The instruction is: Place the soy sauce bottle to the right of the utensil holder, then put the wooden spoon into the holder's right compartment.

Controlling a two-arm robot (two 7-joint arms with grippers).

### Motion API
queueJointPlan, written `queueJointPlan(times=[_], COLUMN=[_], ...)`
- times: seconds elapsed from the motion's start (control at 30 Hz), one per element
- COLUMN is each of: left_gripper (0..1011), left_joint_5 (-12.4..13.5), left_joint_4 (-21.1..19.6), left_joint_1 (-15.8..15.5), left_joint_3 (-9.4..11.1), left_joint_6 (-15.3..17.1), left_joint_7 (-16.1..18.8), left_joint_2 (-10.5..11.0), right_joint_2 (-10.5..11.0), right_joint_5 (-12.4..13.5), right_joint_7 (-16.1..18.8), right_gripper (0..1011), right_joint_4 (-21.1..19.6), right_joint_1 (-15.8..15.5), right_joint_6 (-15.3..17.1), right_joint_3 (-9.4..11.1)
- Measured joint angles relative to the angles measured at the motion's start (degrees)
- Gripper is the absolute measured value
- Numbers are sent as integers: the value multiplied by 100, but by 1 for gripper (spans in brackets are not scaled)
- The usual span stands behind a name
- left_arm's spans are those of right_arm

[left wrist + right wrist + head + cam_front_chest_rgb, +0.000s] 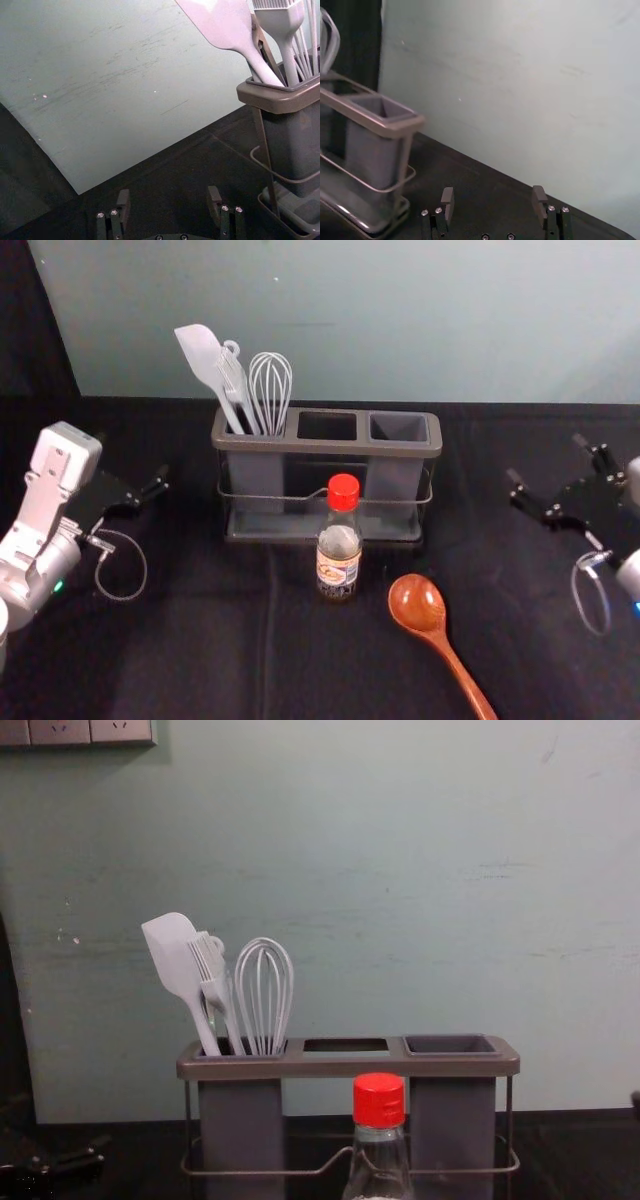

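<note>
Apparently, the first step is just beginning: the soy sauce bottle (338, 555) is standing upright in front of the utensil holder (255, 442), not at its right. Both hands are hovering well apart from it, the left hand (169, 195) to the holder's left, the right hand (493, 192) to its right, each holding its fingers spread around nothing. The next move is probably calling for the right one to close on the bottle and carry it sideways, clear of the wooden spoon (418, 603), which is lying nearby, bowl towards the holder. The right compartment (398, 427) is sitting empty. Black cloth (200, 640) is covering the table, a pale green wall (400, 320) is rising behind, and socket plates (90, 730) are showing high on the left.
</note>
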Motion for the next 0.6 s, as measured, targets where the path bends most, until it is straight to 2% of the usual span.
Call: queueJointPlan(times=[0.1,0.13,0.17,0.23,0.33,0.37,0.4,0.43,0.6], left_gripper=[1005,1005,1005,1005,1005,1005,1005,1005,1005], left_joint_5=[0,0,0,0,0,0,0,0,0], left_joint_4=[0,0,0,0,0,0,0,0,0], left_joint_1=[0,0,0,0,0,0,0,0,0], left_joint_3=[0,0,0,0,0,0,0,0,0], left_joint_6=[0,0,0,0,0,0,0,0,0], left_joint_7=[0,0,0,0,0,0,0,0,0], left_joint_2=[0,0,0,0,0,0,0,0,0], right_joint_2=[153,232,232,410,527,595,627,690,796], right_joint_5=[357,572,572,1019,1444,1759,1889,2126,2458], right_joint_7=[213,355,355,719,1120,1450,1608,1917,2558], right_gripper=[1002,1002,1002,1002,1002,1002,1002,1002,1002], right_joint_4=[-263,-387,-387,-634,-749,-812,-840,-894,-1016], right_joint_1=[-294,-446,-446,-761,-947,-1044,-1084,-1153,-1173], right_joint_6=[-135,-195,-195,-321,-414,-452,-467,-476,-339], right_joint_3=[226,340,340,553,677,734,753,773,701])
